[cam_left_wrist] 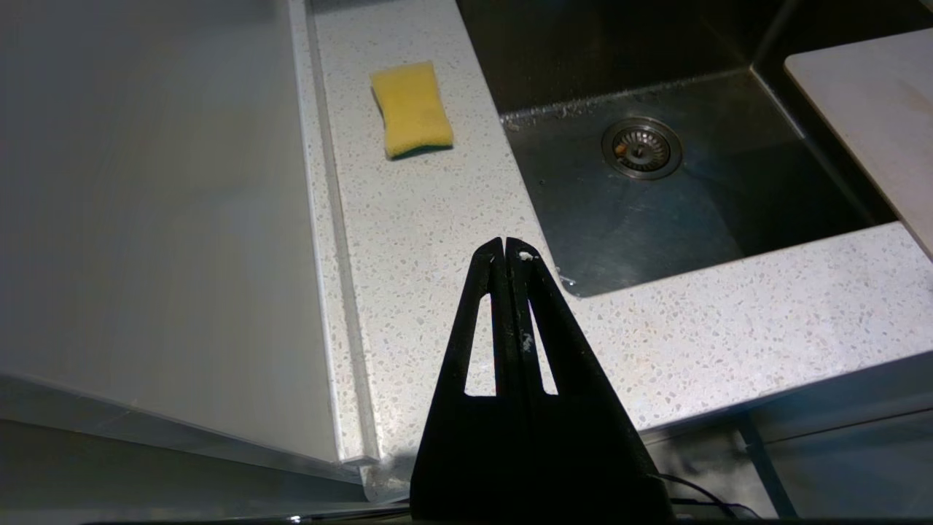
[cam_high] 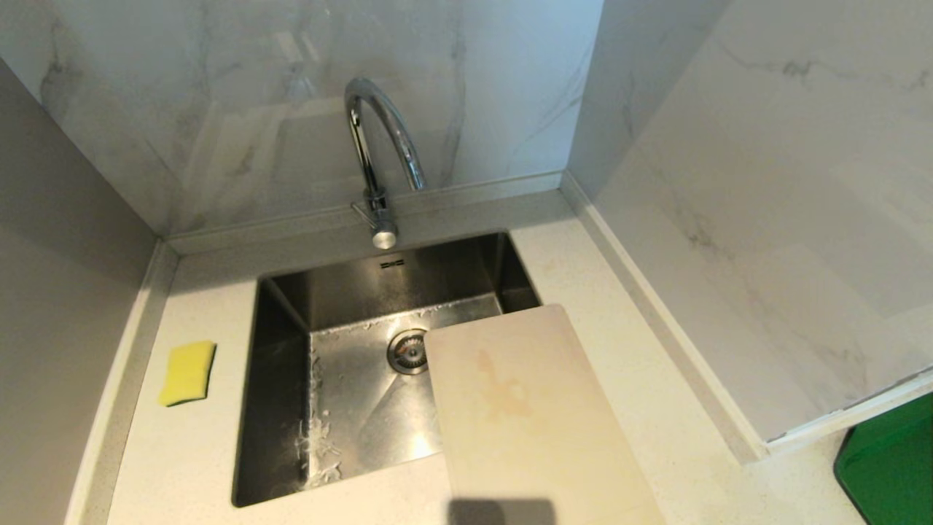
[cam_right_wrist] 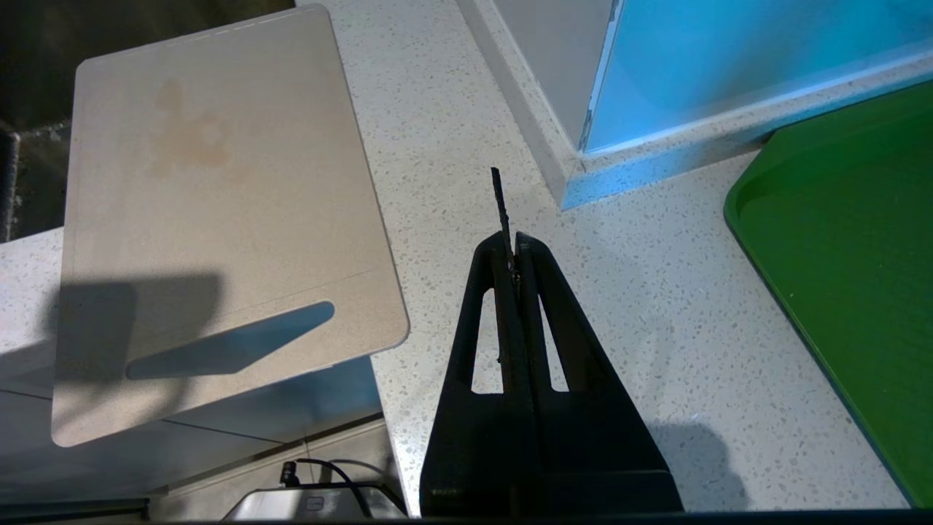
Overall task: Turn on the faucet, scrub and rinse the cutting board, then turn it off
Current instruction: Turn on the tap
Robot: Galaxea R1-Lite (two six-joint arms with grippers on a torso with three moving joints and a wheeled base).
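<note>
One cutting board [cam_high: 532, 415] lies flat on the speckled worktop [cam_high: 182, 452] at the right of the sink [cam_high: 284, 408], its far corner jutting over the basin and its near end, with the handle slot [cam_right_wrist: 229, 350], overhanging the worktop's front edge. It looks stiff and fairly light, with a smooth face that would likely turn slippery once wet. A faint yellowish stain [cam_high: 503, 390] marks the far part. The slot end, or the long edge hanging over the basin, seems the best place to take hold, since the flat face offers nothing to pinch.

Behind the sink stands the faucet [cam_high: 379, 157], its arched spout over the back of the basin; no water runs. The drain strainer [cam_high: 408, 351] sits just beside the board's corner. A yellow sponge [cam_high: 188, 373] rests on the worktop left of the sink, well apart from the board. A green tray [cam_right_wrist: 853, 277] lies to the right, beyond a wall corner.

Both tools are pressed together and empty: the left tool [cam_left_wrist: 507, 251] hangs above the worktop's near-left sink corner, the right tool [cam_right_wrist: 514, 251] above bare worktop between board and tray. Nothing blocks the faucet.
</note>
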